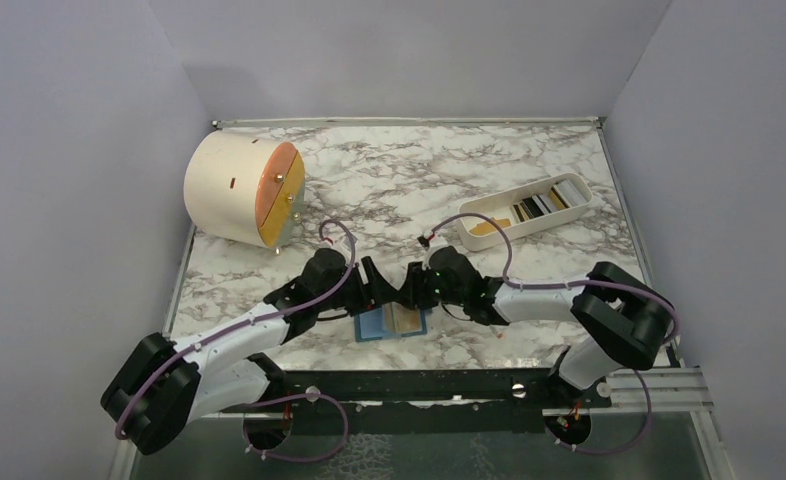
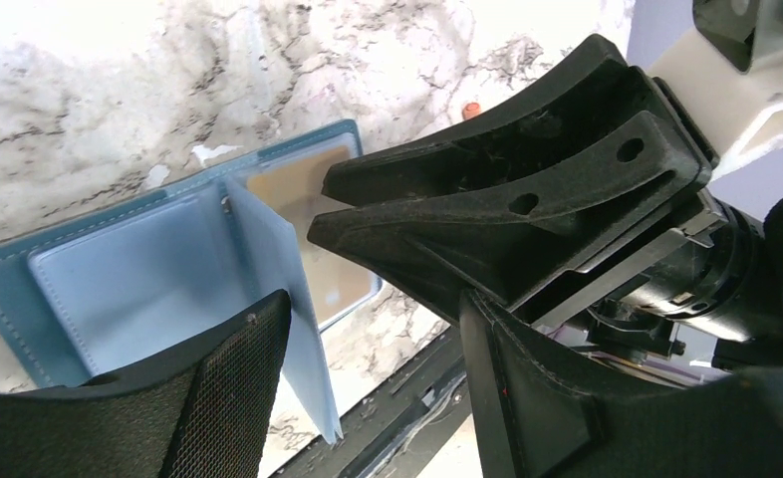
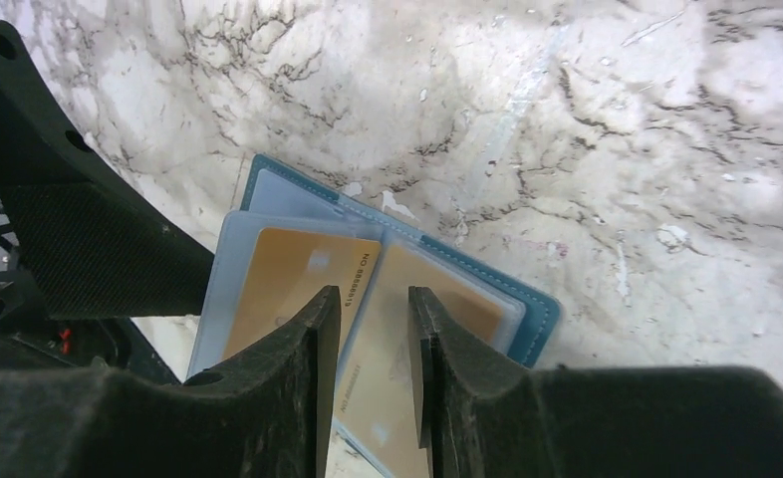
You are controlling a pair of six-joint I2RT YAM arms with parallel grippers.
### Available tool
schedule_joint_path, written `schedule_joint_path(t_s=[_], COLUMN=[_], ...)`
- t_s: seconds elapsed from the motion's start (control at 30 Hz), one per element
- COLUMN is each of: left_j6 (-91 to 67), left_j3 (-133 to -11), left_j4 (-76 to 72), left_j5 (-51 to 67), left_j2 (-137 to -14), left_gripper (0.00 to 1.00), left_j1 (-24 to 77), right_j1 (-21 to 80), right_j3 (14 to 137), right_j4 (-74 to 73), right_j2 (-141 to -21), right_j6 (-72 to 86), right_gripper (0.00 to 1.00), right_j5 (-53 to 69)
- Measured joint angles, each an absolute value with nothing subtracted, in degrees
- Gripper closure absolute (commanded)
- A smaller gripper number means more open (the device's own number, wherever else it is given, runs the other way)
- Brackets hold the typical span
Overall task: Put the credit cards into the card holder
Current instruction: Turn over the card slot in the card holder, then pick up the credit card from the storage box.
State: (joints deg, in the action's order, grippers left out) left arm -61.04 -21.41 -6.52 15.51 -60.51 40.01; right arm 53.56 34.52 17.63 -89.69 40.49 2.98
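On the marble table (image 1: pixel 389 170), a round cream drum (image 1: pixel 229 190) sits far left and a white tray (image 1: pixel 581 204) of dark and pale cards (image 1: pixel 534 207) far right. Near the front edge, between both arms, the teal-blue card holder (image 1: pixel 371 327) lies open and flat. The left gripper (image 2: pixel 376 297) is spread wide over its pale-blue inside, grasping nothing, with a sleeve leaf (image 2: pixel 278 269) upright beside it. The right gripper (image 3: pixel 373 299), slightly parted and released, hovers over two gold-yellow credit cards (image 3: pixel 288 279) in clear sleeves, one printed with digits
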Motion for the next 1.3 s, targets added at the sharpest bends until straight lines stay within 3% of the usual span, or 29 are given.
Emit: schedule_joint_path(t_s=[0.33,0.67,0.9,1.3], left_j6=[-61.0,-60.6,-58.3,-51.5], left_j3=[-24.2,-24.5,-25.2,-31.4], left_j4=[-8.5,-10.8,-10.9,-1.0], left_j5=[15.5,15.7,16.3,13.4], left_j2=[-63.2,-67.4,-68.3,-67.4], left_gripper=[0.35,0.34,0.28,0.28], left_j1=[41.8,43.4,43.6,43.6], right_j1=[51.8,37.0,26.4,6.6], right_j3=[34.3,41.3,52.3,67.8], right_j4=[7.2,-1.8,-7.5,-16.8], right_j2=[-81.4,-75.3,-76.2,-87.1], right_j6=[35.5,24.4,14.9,0.2], right_gripper=[0.64,0.54,0.54,0.45], right_j5=[-6.7,-9.7,-11.6,-14.8])
